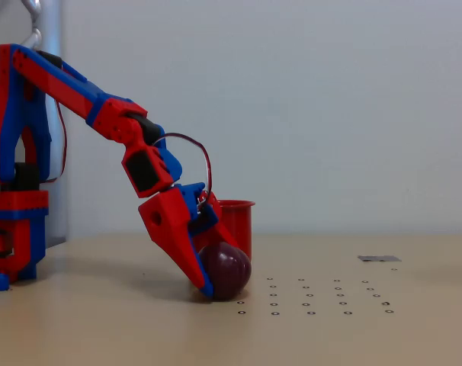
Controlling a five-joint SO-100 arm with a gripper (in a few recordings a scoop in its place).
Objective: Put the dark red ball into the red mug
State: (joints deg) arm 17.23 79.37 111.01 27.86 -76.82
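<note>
1. Fixed view, side-on. The gripper (213,268) is down at table level with its fingers around the dark red ball (227,271). The near red finger runs down the ball's left side to the table; a second finger seems to come over the ball's top from behind. The jaws look closed on the ball, though the far contact is hidden.
2. The ball appears to rest on the tan table (101,328), not yet lifted. The red mug (237,223) stands upright just behind the ball and gripper; from this angle I cannot tell whether ball and mug touch.
3. Risk: slip-out. The ball is smooth, glossy and round. If the fingers hold it off-centre, it could squirt forward on lifting and roll across the table towards the small ring markings (315,297).
4. Risk: mug knocked over. The mug is very close to the fingers. A lift that swings backwards could push or tip what looks like a light cup.
5. Risk: poor fit. The ball looks nearly as wide as the mug's body, so a release that is off-axis could leave it perched on the flared rim or bouncing off.
6. Risk: the red cable loop (204,156) at the wrist hangs above the mug; it might brush the rim during the approach.
</note>
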